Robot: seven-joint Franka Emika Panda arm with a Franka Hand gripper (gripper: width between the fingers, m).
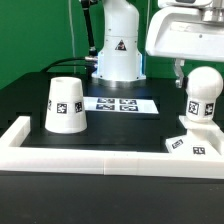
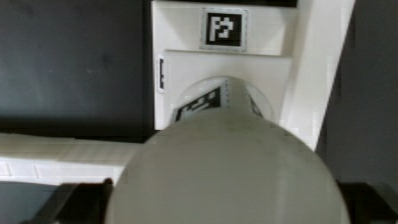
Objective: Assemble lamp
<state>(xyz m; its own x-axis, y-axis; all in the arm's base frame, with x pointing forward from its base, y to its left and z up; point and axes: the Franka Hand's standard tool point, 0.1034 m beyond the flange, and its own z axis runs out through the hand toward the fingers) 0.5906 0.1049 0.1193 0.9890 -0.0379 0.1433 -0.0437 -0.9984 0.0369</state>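
Note:
The rounded white bulb piece (image 1: 203,98) stands upright at the exterior view's right, its lower end on the small flat square base (image 1: 193,145) by the white wall. My gripper (image 1: 199,76) comes down from above and is shut on the bulb's upper part. One dark finger (image 1: 178,72) shows beside the bulb. In the wrist view the bulb (image 2: 222,160) fills the space between my dark fingers (image 2: 80,203), and the base with its tag (image 2: 226,30) lies beyond it. The tapered shade (image 1: 65,105) stands mouth down at the exterior view's left, apart from my gripper.
A low white wall (image 1: 90,160) runs along the near edge of the dark table and turns at the left corner; it also shows in the wrist view (image 2: 54,150). The marker board (image 1: 120,103) lies mid-table before the arm's pedestal (image 1: 118,55).

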